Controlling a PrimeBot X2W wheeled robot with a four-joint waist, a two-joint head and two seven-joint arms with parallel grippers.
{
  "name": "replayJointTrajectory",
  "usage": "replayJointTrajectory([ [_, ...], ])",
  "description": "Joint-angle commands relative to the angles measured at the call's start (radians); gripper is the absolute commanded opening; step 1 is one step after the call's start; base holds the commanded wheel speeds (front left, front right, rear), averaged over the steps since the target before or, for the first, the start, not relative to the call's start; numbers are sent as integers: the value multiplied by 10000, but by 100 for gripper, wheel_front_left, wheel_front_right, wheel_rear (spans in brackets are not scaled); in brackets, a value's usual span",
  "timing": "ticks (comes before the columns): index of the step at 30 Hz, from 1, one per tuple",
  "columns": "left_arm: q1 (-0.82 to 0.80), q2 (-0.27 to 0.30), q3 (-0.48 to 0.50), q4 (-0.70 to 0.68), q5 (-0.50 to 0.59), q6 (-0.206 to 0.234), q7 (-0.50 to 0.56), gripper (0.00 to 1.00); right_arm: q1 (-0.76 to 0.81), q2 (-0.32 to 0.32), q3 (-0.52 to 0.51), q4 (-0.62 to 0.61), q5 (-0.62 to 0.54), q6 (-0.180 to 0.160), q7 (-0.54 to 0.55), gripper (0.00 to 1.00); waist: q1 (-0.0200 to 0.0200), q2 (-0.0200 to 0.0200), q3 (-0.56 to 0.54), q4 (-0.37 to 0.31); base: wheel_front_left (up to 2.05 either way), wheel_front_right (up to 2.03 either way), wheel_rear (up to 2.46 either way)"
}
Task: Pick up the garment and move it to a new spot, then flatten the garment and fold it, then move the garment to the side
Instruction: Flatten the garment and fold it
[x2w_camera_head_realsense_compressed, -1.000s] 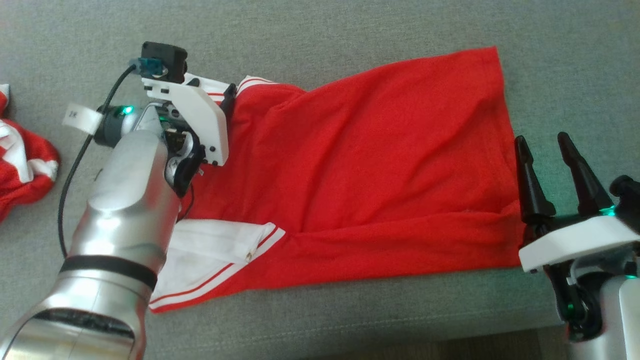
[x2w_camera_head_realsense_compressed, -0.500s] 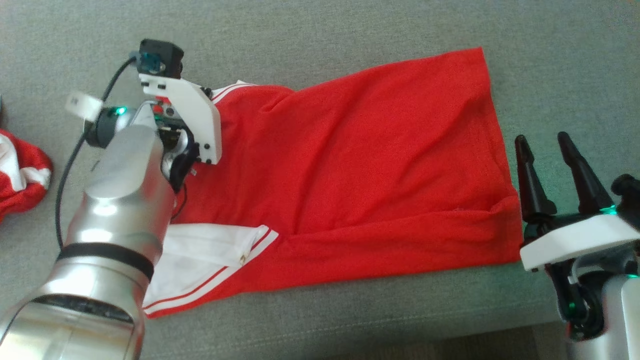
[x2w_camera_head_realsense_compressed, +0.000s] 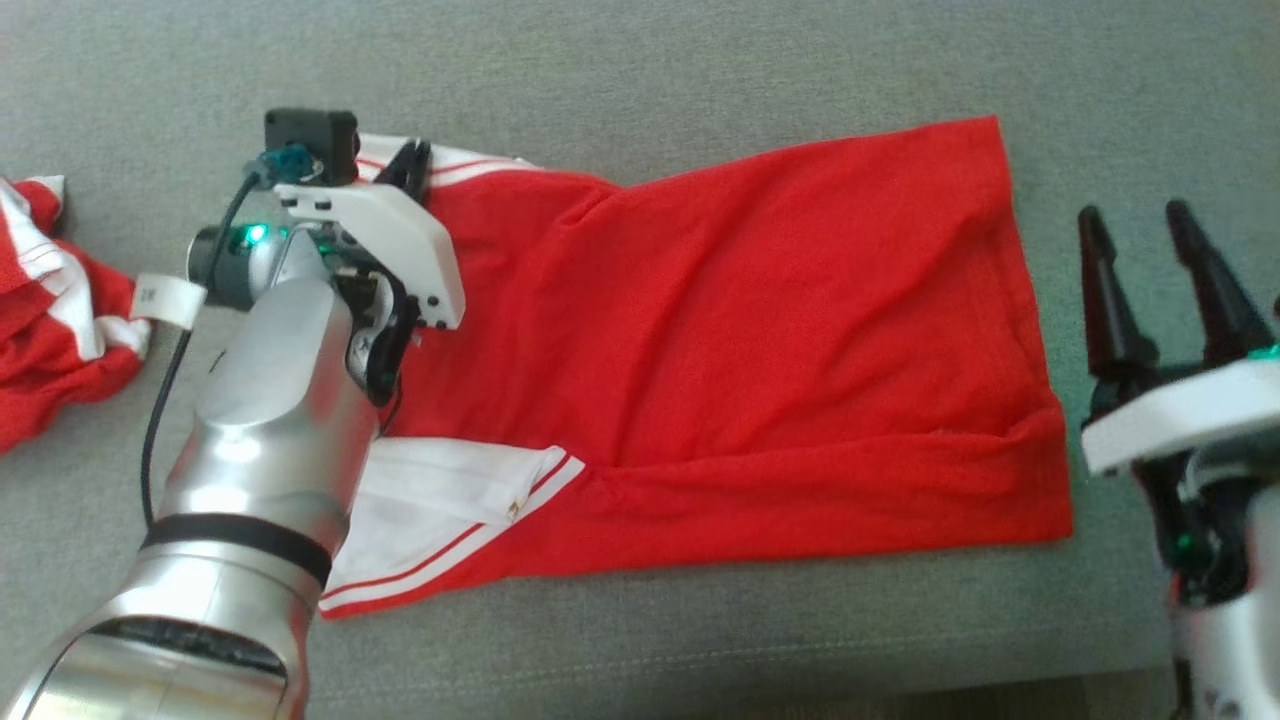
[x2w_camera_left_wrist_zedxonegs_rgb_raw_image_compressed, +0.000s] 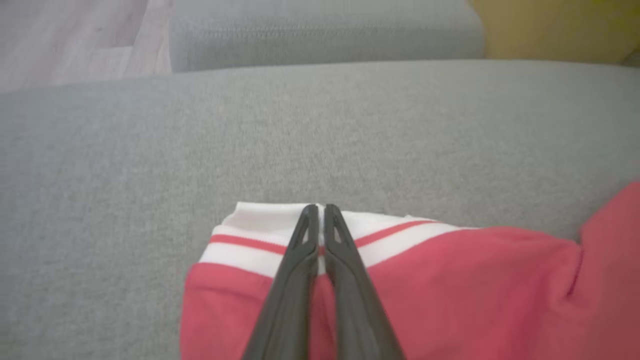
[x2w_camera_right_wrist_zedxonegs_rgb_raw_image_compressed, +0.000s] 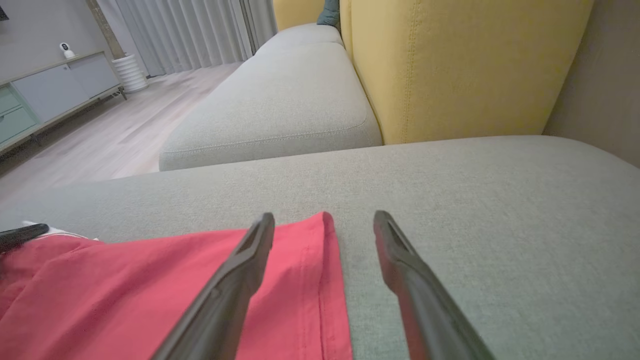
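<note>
Red garment (x2w_camera_head_realsense_compressed: 760, 340) flat on grey sofa cushion (x2w_camera_head_realsense_compressed: 640, 60), yellow backrest (x2w_camera_right_wrist_zedxonegs_rgb_raw_image_compressed: 450, 65) behind. Its cuff (x2w_camera_left_wrist_zedxonegs_rgb_raw_image_compressed: 250, 235) is pinched in left gripper (x2w_camera_left_wrist_zedxonegs_rgb_raw_image_compressed: 320, 208); right gripper (x2w_camera_right_wrist_zedxonegs_rgb_raw_image_compressed: 325, 216) wide open, empty.

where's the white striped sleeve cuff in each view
head view: white striped cuff upper left, at the tips of the left gripper.
left wrist view: bottom centre, under that gripper.
right wrist view: far left edge, small.
shared landmark: the left gripper, shut on the cuff.
</note>
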Motion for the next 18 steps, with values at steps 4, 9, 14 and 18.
replayJointTrajectory([
  [4, -202, 276, 276, -800, -113, 135, -478, 0, -1040, -652, 346, 354, 257, -9, 26, 100, 0, 0, -13, 131, 0, 0, 0],
  [9, -215, 249, 225, -1484, -165, 142, -682, 0, -2230, -1168, 605, 1740, 750, -9, 289, 100, 0, 0, 173, 350, 0, 0, 0],
  [14, -170, 190, 100, -2237, -212, 185, -768, 0, -3666, -1640, 1277, 3790, 1219, -9, 660, 100, 0, 0, 447, 691, 0, 0, 0],
  [18, -102, 152, -7, -2666, -252, 206, -736, 0, -4468, -1814, 1700, 5321, 1515, -9, 1019, 100, 0, 0, 609, 878, 0, 0, 0],
])
